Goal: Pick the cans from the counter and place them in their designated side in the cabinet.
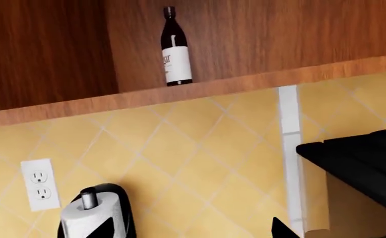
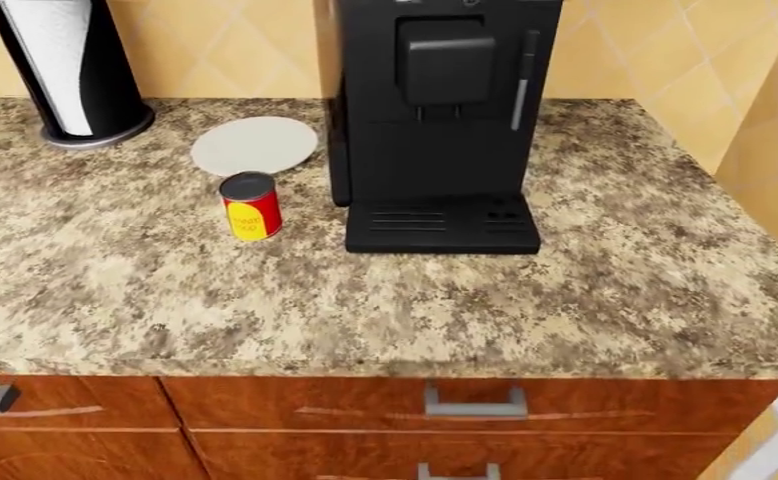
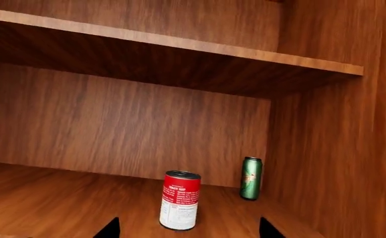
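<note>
Standing upright on the speckled counter [image 2: 362,300], the short red-and-yellow can [image 2: 250,206] sits just near of a white plate [image 2: 256,144] and to the left of the black coffee machine [image 2: 432,120]; nothing holds it. A paper-towel roll [image 2: 62,65] stands at the far left against the yellow tiled wall.

Inside the wooden cabinet [image 3: 127,124], the taller red-and-white can [image 3: 179,200] stands on the lower shelf, free of any grip, with a slim green can [image 3: 250,178] farther back beside the right wall. The right gripper [image 3: 187,230] shows only two dark fingertips spread wide on either side of the red-and-white can, not touching it.

The left wrist view shows a dark bottle [image 1: 174,47] on the cabinet's shelf; only two dark fingertips of the left gripper [image 1: 193,229] show, set far apart, holding nothing.
</note>
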Available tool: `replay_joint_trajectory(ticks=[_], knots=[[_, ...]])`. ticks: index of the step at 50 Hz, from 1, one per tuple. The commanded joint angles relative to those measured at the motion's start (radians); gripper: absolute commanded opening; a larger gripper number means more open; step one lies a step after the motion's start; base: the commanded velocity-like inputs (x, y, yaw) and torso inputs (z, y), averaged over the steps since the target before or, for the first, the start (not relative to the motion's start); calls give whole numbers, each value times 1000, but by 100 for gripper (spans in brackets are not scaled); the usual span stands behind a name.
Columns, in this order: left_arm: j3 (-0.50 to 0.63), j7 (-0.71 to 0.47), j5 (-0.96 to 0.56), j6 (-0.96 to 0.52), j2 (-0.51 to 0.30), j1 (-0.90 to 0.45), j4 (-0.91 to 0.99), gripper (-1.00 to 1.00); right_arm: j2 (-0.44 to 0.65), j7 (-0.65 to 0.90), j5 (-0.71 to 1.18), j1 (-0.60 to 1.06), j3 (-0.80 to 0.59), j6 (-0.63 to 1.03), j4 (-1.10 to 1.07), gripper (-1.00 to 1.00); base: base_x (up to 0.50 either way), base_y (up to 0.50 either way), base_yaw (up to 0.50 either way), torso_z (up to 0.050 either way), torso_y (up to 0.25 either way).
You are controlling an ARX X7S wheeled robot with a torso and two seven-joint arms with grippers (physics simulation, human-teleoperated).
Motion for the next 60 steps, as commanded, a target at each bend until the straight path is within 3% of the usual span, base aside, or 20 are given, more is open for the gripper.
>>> replay_joint_trajectory(ticks=[1, 13, 16, 19, 20, 22, 25, 33, 40, 50, 60], knots=[[-38, -32, -32, -24, 7, 64, 80, 100, 38, -45, -57, 0, -4, 90, -51, 100, -332, -2, 0, 0, 0], [-156, -180, -78, 1, 47, 220, 285, 100, 48, -93, -7, 0, 9, -20, -23, 100, -50, 0, 0, 0, -2], [-198, -233, -89, 20, 66, 267, 350, 100, 55, -61, 38, 0, 15, -104, 24, 100, 0, 0, 0, 0, 0], [-245, -283, -107, 39, 90, 326, 425, 100, 54, -39, 27, -1, -21, -311, 166, 100, 0, 0, 0, 0, 0], [-260, -299, -113, 44, 99, 347, 449, 100, 55, -51, 22, -50, -25, -292, 98, 100, 0, 0, 0, 0, 0], [-283, -319, -127, 52, 114, 384, 487, 100, 59, -91, 10, -249, -5, -86, -202, 100, 0, 0, 0, 0, 0], [-311, -341, -146, 55, 134, 425, 525, 100, 60, -107, -5, -421, 10, 23, -638, 100, 0, 0, 0, 0, 0], [-366, -382, -189, 58, 166, 556, 659, 100, 47, -143, -10, -737, 43, 143, -1100, 100, 0, 0, 0, 0, 0], [-429, -445, -250, -6, 202, 635, 768, 100, 24, -197, -21, -950, 87, 354, -1508, 100, 0, 0, 0, 0, 0], [-458, -503, -266, -13, 246, 759, 846, 100, 2, -173, -79, -1237, 106, 467, -1795, 100, 0, 0, 0, 0, 0], [-507, -528, -312, -32, 263, 893, 949, 100, -89, -127, -61, -1424, 183, 410, -1829, 100, 0, 0, 0, 0, 0]])
